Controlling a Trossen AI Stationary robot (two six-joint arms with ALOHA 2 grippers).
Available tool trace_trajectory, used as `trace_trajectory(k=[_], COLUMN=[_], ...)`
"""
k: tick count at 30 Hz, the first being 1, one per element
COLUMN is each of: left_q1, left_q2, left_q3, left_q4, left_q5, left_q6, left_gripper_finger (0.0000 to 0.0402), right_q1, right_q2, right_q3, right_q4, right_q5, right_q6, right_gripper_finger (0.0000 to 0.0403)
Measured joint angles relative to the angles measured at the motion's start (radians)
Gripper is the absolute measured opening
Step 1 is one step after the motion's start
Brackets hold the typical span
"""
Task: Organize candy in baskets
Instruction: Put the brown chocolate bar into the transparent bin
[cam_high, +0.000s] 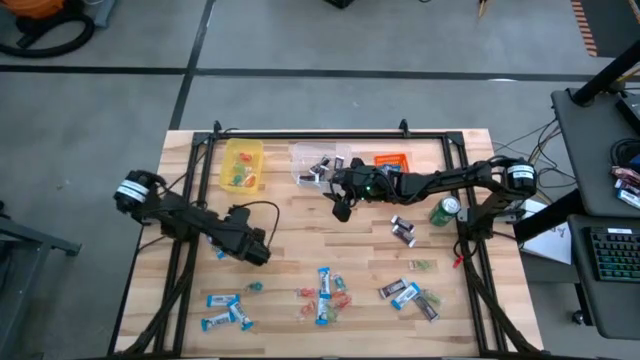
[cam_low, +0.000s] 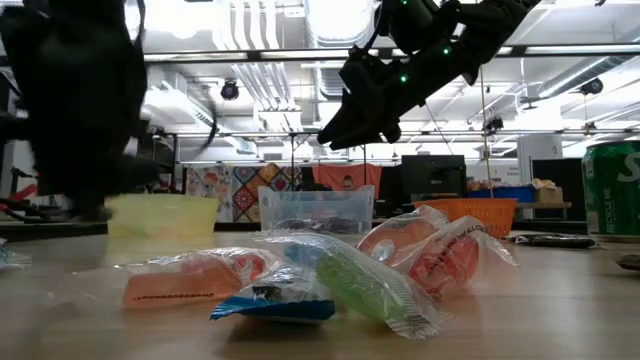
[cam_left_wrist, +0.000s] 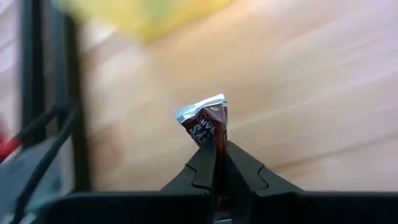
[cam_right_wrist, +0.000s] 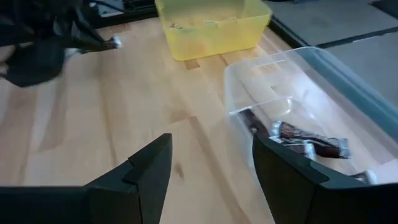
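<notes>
- While loose candy lies strewn over the near half of the table (cam_high: 300, 240) in the high view, the left gripper (cam_high: 258, 252) sits low at the left-middle, and the right gripper (cam_high: 340, 208) hangs just in front of the clear basket (cam_high: 318, 163); the yellow basket (cam_high: 242, 164) and orange basket (cam_high: 393, 160) flank it along the far edge.
- Seen from the low view, orange and green wrapped sweets (cam_low: 350, 270) lie in the foreground, all three baskets behind them, and the right arm is raised above the clear one.
- Left wrist view: the fingers are pressed together on a dark brown wrapped piece (cam_left_wrist: 205, 121), which juts out beyond the tips, so the pick looks made.
- Right wrist view: the right gripper's fingers are spread and empty, the clear basket, already holding dark pieces (cam_right_wrist: 308, 142), just beyond them.
- Judged from this, the next move is to hand the brown piece over to the right gripper.
</notes>
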Motion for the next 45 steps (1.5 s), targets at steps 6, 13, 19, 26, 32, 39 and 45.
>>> trace_trajectory(k=[6,13,19,26,32,39,45], left_q1=[-0.105,-0.213,-0.211,-0.208,-0.194,-0.189,-0.189], left_q2=[-0.165,-0.275,-0.230,-0.155,-0.062,-0.017,-0.015], left_q3=[0.041,-0.019,-0.109,-0.178,-0.153,-0.094,-0.087], left_q4=[0.206,0.881,1.463,1.760,1.870,1.877,1.876], left_q5=[-0.274,-0.411,-0.277,-0.232,-0.233,-0.235,-0.267], left_q6=[0.261,0.958,1.414,1.512,1.549,1.602,1.620], left_gripper_finger=[0.0000,0.0000,0.0000,0.0000,0.0000,0.0000,0.0000], right_q1=[0.035,0.144,0.251,0.313,0.318,0.319,0.321], right_q2=[0.000,0.012,0.055,0.061,0.072,0.087,0.087], right_q3=[0.000,0.000,-0.001,-0.001,-0.001,0.002,0.002], right_q4=[-0.006,0.087,0.314,0.419,0.461,0.461,0.462], right_q5=[-0.157,-0.245,-0.244,-0.234,-0.233,-0.235,-0.237], right_q6=[0.001,-0.012,-0.111,-0.169,-0.147,-0.132,-0.124], right_gripper_finger=[0.0210,0.0210,0.0210,0.0210,0.0210,0.0200,0.0151])
